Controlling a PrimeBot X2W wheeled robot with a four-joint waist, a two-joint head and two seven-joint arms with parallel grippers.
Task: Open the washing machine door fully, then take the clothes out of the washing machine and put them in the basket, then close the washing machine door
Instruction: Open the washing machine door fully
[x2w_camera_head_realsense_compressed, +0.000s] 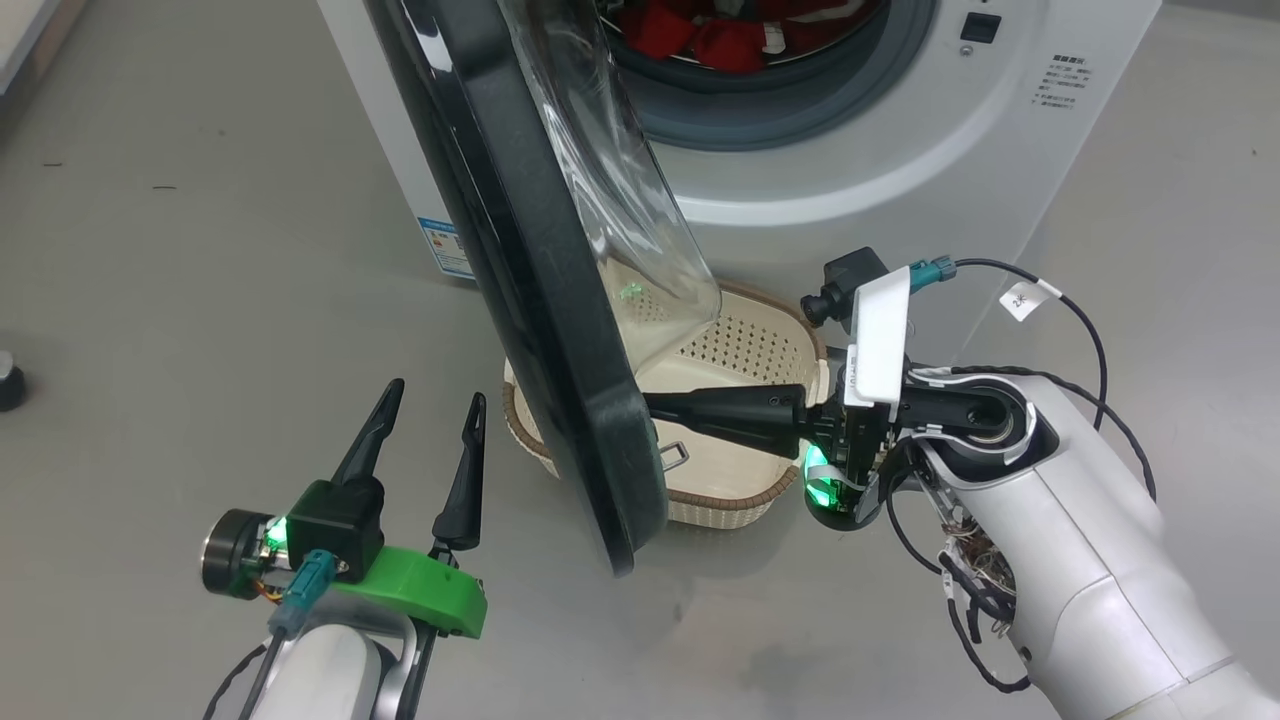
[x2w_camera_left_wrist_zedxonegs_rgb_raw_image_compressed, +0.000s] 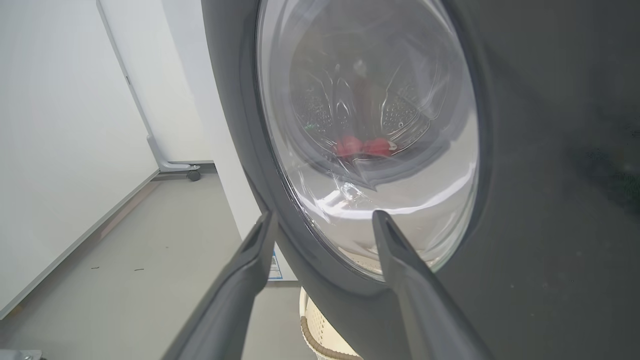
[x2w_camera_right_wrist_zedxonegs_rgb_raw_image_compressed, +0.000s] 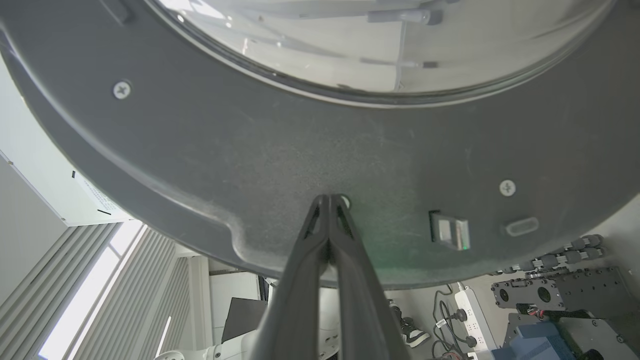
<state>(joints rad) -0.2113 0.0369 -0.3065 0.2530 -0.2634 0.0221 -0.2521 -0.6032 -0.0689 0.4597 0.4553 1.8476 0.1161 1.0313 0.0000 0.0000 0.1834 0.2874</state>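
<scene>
So far, only the first step is under way: the washing machine door (x2w_camera_head_realsense_compressed: 540, 300), swung partly out, is judged not yet fully open. Its inner face is touched by the tips of the right gripper (x2w_camera_head_realsense_compressed: 652, 404), jaws pressed together on nothing; the left gripper (x2w_camera_head_realsense_compressed: 437, 395) is held spread wide and empty outside it. The clothes (x2w_camera_head_realsense_compressed: 720, 35) (red, some white) are seen inside the washing machine (x2w_camera_head_realsense_compressed: 900, 170), none in the basket (x2w_camera_head_realsense_compressed: 735, 498); unloading and closing are left.

Smooth grey floor (x2w_camera_head_realsense_compressed: 180, 300), white wall (x2w_camera_left_wrist_zedxonegs_rgb_raw_image_compressed: 55, 125), slatted blinds (x2w_camera_right_wrist_zedxonegs_rgb_raw_image_compressed: 125, 290) (daylight showing between them), white power strip (x2w_camera_right_wrist_zedxonegs_rgb_raw_image_compressed: 470, 307)
</scene>
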